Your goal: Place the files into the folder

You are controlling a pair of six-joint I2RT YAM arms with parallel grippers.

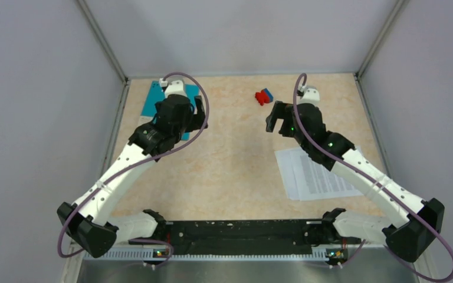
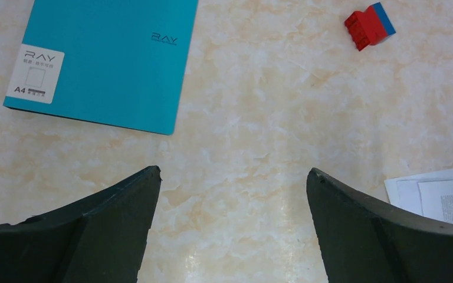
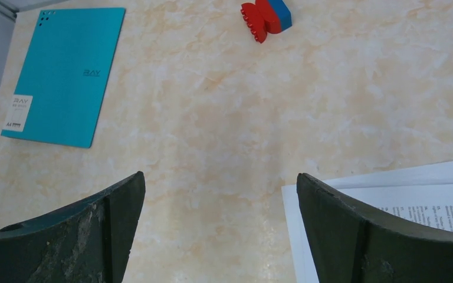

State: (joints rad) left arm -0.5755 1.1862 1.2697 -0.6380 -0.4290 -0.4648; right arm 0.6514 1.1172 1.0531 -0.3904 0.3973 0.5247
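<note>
The folder (image 1: 151, 99) lies shut and flat in the far left corner of the table (image 1: 236, 159), teal side up, with a white label (image 2: 34, 73) at its near left corner. In the top view the left arm hides part of its right side. The left gripper (image 2: 233, 172) hangs above the table just right of the folder. Its jaws are spread wide and have hold of nothing; only bare tabletop shows between them. Further right, near the far edge and about midway across, sits a small red and blue block (image 1: 263, 96), apart from everything else. To the right and a little nearer, the right gripper (image 3: 219, 175) hangs over the table, its jaws also spread wide with nothing between them. Its right finger (image 3: 354, 236) covers part of the files just right of their far left corner in its own wrist view. The files (image 1: 315, 174) lie flat on the near right of the table, printed side up, the sheets slightly askew from one another. The right arm crosses over their right side, and they are well apart from the folder.
</note>
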